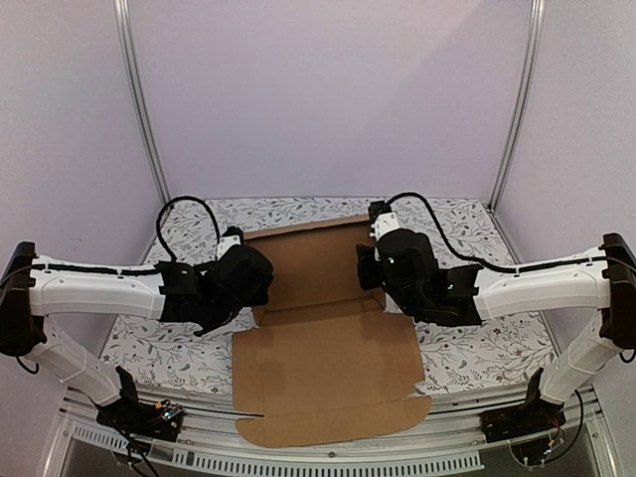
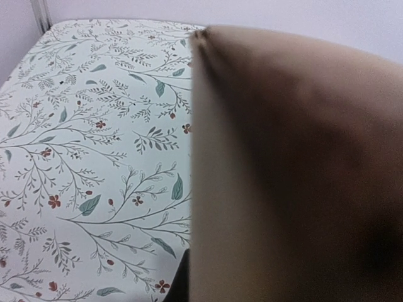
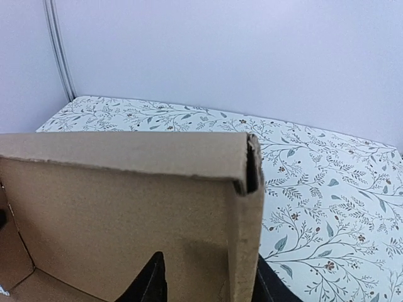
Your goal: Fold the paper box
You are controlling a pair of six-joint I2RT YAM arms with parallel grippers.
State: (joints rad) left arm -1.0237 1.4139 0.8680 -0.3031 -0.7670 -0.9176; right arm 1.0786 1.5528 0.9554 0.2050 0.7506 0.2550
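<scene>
The paper box [image 1: 318,348] is a brown cardboard sheet in the middle of the table. Its far half stands up as walls and a flat panel reaches to the near edge. My left gripper [image 1: 255,288] is at the box's left wall. In the left wrist view the blurred cardboard [image 2: 283,157] hides the jaws, with only one dark fingertip [image 2: 179,280] showing beside it. My right gripper [image 1: 374,281] straddles the right wall [image 3: 245,239]. One of its fingers [image 3: 151,283] is inside the box with a gap to the wall, and the other sits outside, so it is open.
A floral tablecloth [image 1: 179,338] covers the table. Metal frame posts [image 1: 139,99] [image 1: 517,99] stand at the back corners against pale walls. The box's flat panel overhangs the slotted rail [image 1: 328,455] at the near edge, between the two arm bases.
</scene>
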